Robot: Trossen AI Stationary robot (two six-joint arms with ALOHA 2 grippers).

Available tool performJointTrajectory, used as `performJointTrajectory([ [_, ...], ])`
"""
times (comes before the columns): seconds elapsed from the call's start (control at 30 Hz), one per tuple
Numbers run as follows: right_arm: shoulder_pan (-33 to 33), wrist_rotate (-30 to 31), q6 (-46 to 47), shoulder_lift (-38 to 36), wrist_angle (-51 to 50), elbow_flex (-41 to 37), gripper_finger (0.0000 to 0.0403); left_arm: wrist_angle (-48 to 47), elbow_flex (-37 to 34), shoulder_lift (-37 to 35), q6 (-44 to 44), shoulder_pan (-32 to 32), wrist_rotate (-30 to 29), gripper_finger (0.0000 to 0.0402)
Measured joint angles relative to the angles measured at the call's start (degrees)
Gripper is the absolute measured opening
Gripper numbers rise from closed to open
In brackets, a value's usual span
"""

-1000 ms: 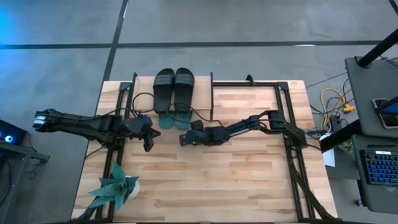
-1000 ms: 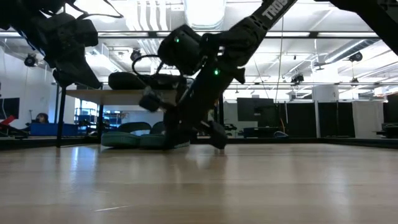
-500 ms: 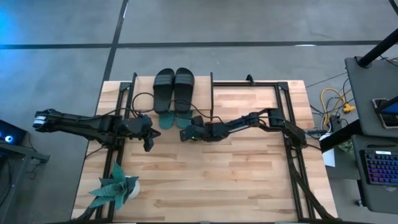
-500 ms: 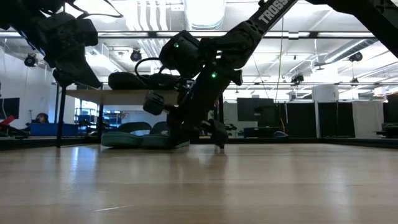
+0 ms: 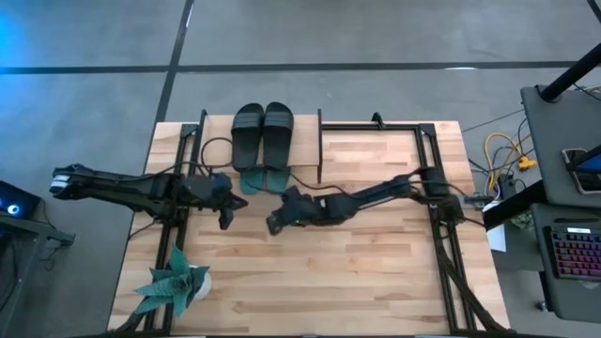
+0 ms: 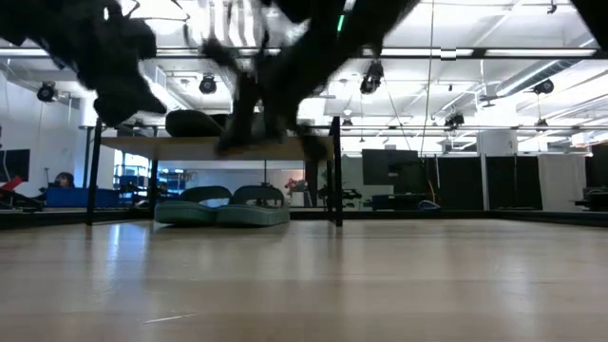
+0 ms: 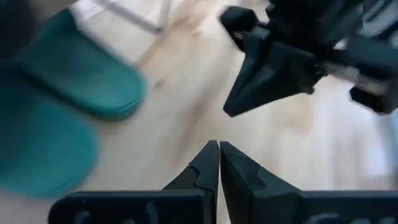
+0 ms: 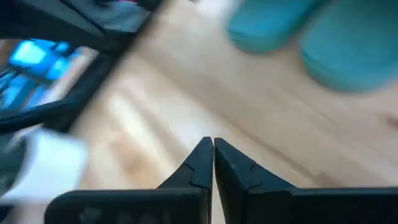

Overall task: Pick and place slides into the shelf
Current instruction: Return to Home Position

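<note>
The shelf (image 5: pixel 319 141) stands at the table's far edge. The black slides (image 5: pixel 263 127) lie side by side on its top board (image 6: pixel 214 142). The teal slides (image 5: pixel 254 178) lie flat under that board, heels sticking out toward the near side; they also show in the low view (image 6: pixel 223 211) and both wrist views (image 7: pixel 81 87) (image 8: pixel 273 25). My left gripper (image 5: pixel 225 214) (image 7: pixel 219 149) hovers shut, near-left of the teal heels. My right gripper (image 5: pixel 274 223) (image 8: pixel 212 149) is shut, raised above bare wood just near of the teal slides.
A green plant (image 5: pixel 174 282) stands at the table's near-left corner. Black frame rails (image 5: pixel 441 216) run along the table's left and right sides. A dark cable (image 5: pixel 211 150) loops beside the shelf's left legs. Bare wood (image 5: pixel 357 272) stretches across the near middle and right.
My right gripper has drawn back from the teal slides' heels toward the table's near edge and a little to the left, and has risen off the table top. The teal slides have stayed in place under the shelf's top board.
</note>
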Motion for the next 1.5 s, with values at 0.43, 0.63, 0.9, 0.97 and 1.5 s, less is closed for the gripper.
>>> performJointTrajectory([
  [0.43, -0.2, 10.2, -20.3, -30.9, -11.7, -7.1, 0.0009, 10.1, 12.5, -0.7, 3.3, 4.8, 7.2, 0.0000],
  [0.63, 6.2, 24.5, -21.8, -42.2, -15.0, -9.5, 0.0009, 9.9, 13.2, -2.7, 3.0, 4.8, 6.5, 0.0000],
  [0.9, 12.3, 23.4, -17.4, -52.6, -15.8, -10.5, 0.0009, 10.1, 13.2, -4.7, -4.5, 4.8, 7.2, 0.0000],
  [0.97, 12.5, 22.6, -13.1, -54.4, -15.8, -10.5, 0.0009, 10.4, 13.2, -5.0, -4.5, 4.8, 7.5, 0.0000],
  [1.5, 17.4, 0.4, -26.6, -53.9, 4.2, -22.9, 0.0009, 13.1, 12.8, -6.6, 0.0, 4.8, 8.8, 0.0000],
])
